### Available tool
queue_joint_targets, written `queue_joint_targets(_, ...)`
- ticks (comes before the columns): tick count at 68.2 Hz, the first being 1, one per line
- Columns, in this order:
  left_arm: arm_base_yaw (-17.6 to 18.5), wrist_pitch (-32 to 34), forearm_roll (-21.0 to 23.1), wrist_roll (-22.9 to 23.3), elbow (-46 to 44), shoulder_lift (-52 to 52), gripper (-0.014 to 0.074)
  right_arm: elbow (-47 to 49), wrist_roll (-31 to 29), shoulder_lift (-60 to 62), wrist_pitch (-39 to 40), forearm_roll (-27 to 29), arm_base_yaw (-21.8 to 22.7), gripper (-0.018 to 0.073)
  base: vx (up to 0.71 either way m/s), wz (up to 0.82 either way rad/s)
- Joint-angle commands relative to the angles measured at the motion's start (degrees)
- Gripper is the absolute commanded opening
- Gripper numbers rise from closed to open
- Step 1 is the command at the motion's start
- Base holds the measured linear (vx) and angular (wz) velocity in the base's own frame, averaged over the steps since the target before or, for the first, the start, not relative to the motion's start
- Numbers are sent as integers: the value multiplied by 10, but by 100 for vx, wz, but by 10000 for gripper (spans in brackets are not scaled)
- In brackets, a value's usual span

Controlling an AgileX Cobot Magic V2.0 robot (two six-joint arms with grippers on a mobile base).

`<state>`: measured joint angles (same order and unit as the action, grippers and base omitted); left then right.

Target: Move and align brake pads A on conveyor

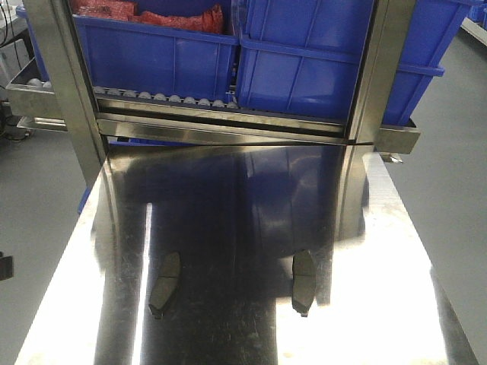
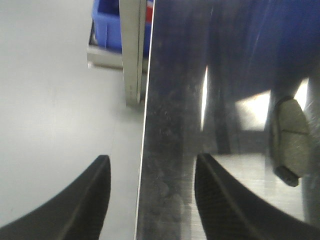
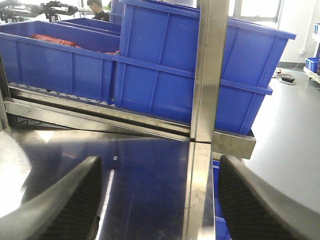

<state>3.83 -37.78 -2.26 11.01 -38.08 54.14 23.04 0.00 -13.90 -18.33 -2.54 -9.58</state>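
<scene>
Left gripper (image 2: 151,165), fingers spread and empty, straddles the left edge of the table (image 1: 228,213) with one of the brake pads A (image 2: 289,145) lying flat near it, further in on the table, probably lining up to reach that pad. Two pads show on the table's near half, the left pad (image 1: 163,285) and the right pad (image 1: 304,283), roughly parallel and well apart, seemingly staged for pick-up; a roller conveyor is in view beyond the table. Right gripper (image 3: 159,170), wide and empty, hangs over the table's far right side, facing the blue bins (image 3: 165,75).
</scene>
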Motion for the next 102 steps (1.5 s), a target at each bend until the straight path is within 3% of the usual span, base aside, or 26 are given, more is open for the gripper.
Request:
queue_joint_targets(1, 11, 37, 27, -37, -37, 42, 377, 14, 0, -8, 43, -2, 3, 484, 0, 0)
queue_joint_targets(10, 63, 25, 106, -121, -91, 103, 377, 14, 0, -8, 43, -2, 3, 484, 0, 0)
queue_joint_targets(14, 89, 25, 120, -121, -113, 130, 377, 14, 0, -8, 43, -2, 3, 484, 0, 0)
queue_joint_targets(31, 177, 24, 109, -70, -201, 248, 377, 14, 0, -8, 43, -2, 3, 484, 0, 0)
queue_joint_targets(44, 234, 10, 108, -68, -255, 338, 377, 14, 0, -8, 43, -2, 3, 484, 0, 0)
queue_joint_targets(63, 246, 11, 23, 60, -267, 419, 421, 14, 0, -8, 43, -2, 3, 484, 0, 0)
queue_joint_targets(81, 246, 34, 23, 62, -268, 446, 540, 14, 0, -8, 43, -2, 3, 484, 0, 0)
queue_joint_targets(92, 246, 36, 23, 62, -269, 460, 545, 14, 0, -8, 43, -2, 3, 484, 0, 0)
queue_joint_targets(102, 246, 0, 23, 61, -305, 484, 545, 14, 0, -8, 43, -2, 3, 484, 0, 0)
